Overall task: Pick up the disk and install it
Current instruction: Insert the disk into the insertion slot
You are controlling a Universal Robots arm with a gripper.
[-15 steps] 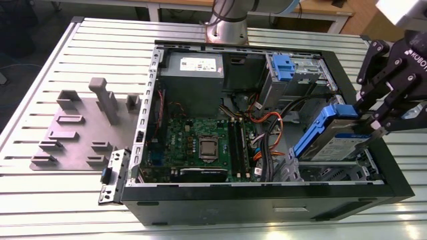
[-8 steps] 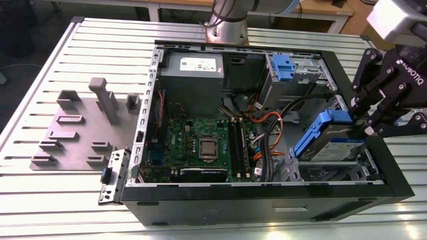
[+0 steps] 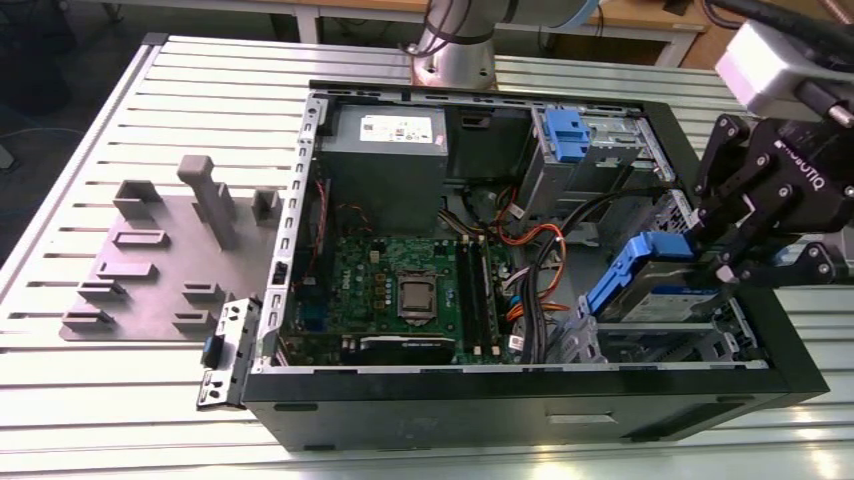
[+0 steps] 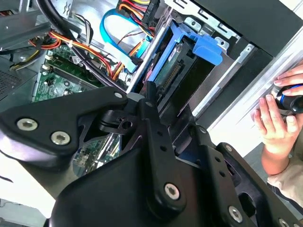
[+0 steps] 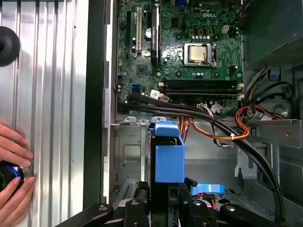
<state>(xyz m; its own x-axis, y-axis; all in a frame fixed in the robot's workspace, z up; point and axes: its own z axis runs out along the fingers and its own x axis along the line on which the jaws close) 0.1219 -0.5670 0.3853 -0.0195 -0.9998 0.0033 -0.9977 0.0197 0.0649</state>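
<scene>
Exterior view shows the jaws clamped on the disk point(image 3: 661, 300), tilted over the drive cage point(image 3: 574, 345); I judge it should seat level and square, clear of the cables point(image 3: 534, 245).

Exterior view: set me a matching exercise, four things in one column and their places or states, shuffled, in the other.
Things:
1. disk
2. motherboard
3. grey metal box
4. grey fixture plate

Places or states:
A. on the slatted table, outside the case, at the exterior view's left
B. green, flat on the case floor
C. tilted at the case's side on the exterior view's right, gripped by the robot's hand
D. at the case's far end, with a white sticker

Pairs: 1-C, 2-B, 3-D, 4-A
</scene>
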